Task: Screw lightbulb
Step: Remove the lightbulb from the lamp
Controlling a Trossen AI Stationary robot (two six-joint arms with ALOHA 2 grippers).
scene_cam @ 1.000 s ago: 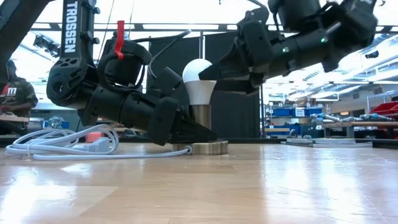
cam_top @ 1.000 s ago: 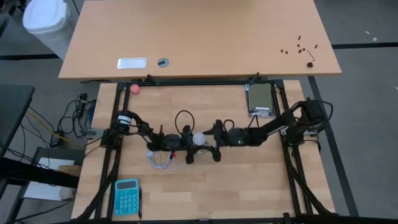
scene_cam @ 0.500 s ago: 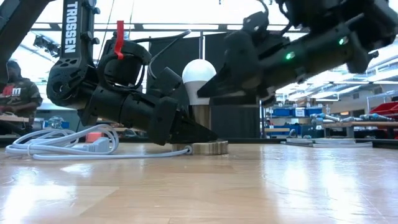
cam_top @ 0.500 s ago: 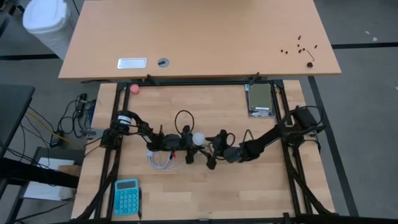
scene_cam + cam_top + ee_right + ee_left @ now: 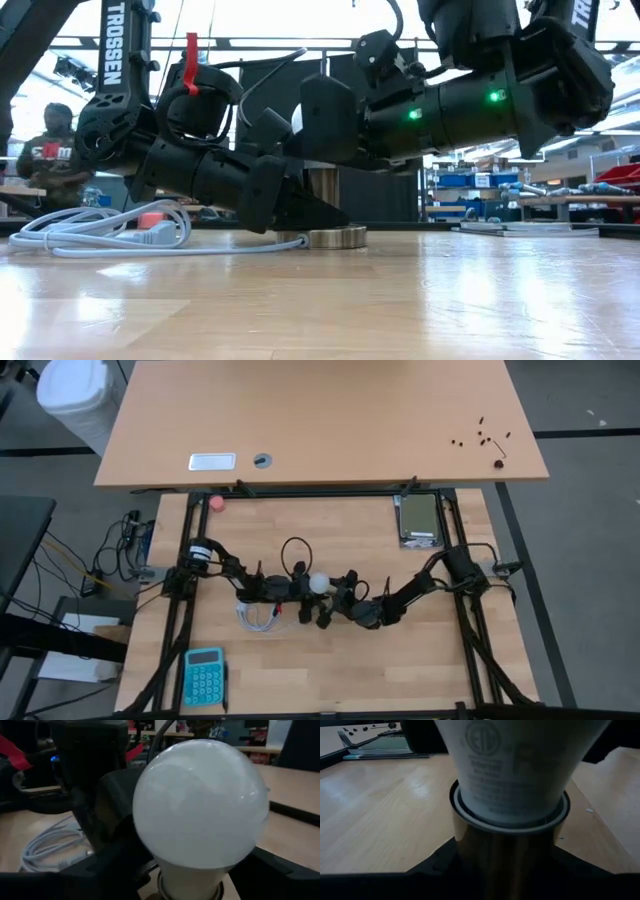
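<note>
The desk (image 5: pixel 420 660) is pale planked wood in a black metal frame, standing on a grey floor (image 5: pixel 590 560). Beyond it stands a second, larger tan table (image 5: pixel 330 410), with a white bin (image 5: pixel 75 395) at its far left corner. In the low view, bright ceiling lights (image 5: pixel 290 18) glare over dark panels (image 5: pixel 270 90), shelving with blue bins (image 5: pixel 475 180) and a person (image 5: pixel 55 165) at far left.

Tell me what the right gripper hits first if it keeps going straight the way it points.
The lightbulb. The right gripper points at its globe from close by, fingers open on either side. Just beyond sits the left gripper, shut on the socket.
</note>
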